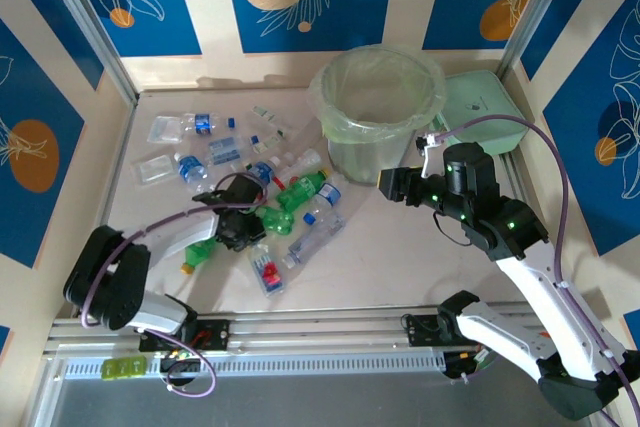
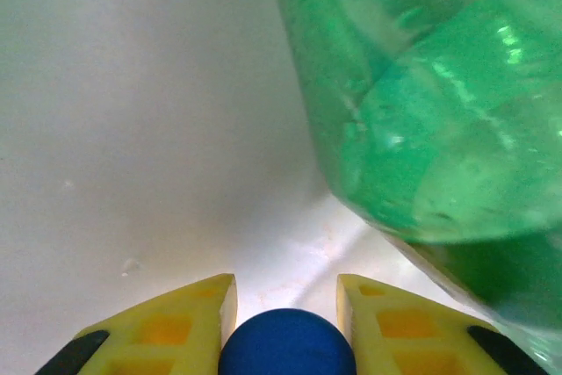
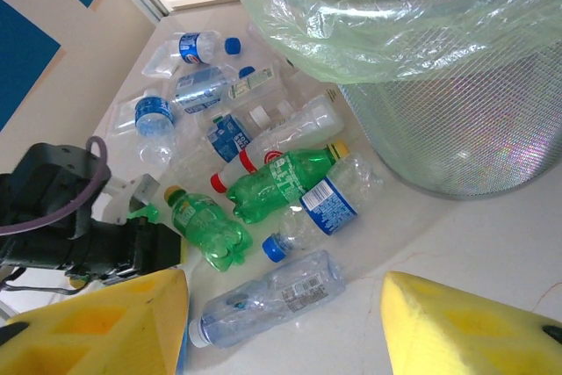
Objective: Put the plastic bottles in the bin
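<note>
**Left claw clenched on a blue cap, right claw released by the bin**

Nearest you, your left claw (image 1: pixel 238 227) sits low on the bench (image 1: pixel 400 267), at the near edge of the bottle pile. In its wrist view the yellow fingers (image 2: pixel 198 313) are clenched on a round blue cap (image 2: pixel 287 344). A green bottle (image 2: pixel 430 103) lies close on the right.

The plastic bottles (image 1: pixel 300 197) lie scattered on the bench, from the left claw out towards the far left and up to the foot of the bin (image 1: pixel 370 152). Most are clear with blue caps and labels, and a few are green.

Your right claw (image 1: pixel 388 185) hangs just beside the bin's near wall. It is released, with its fingers wide apart. In its wrist view a crushed clear bottle (image 3: pixel 263 298) lies on the bench beneath it, and a green bottle with a yellow cap (image 3: pixel 281 183) lies further on.

Farthest from you, the bin stands upright with its thin bag folded over the rim. A flat pale-green lid (image 1: pixel 485 107) lies just beside it on the right.
</note>
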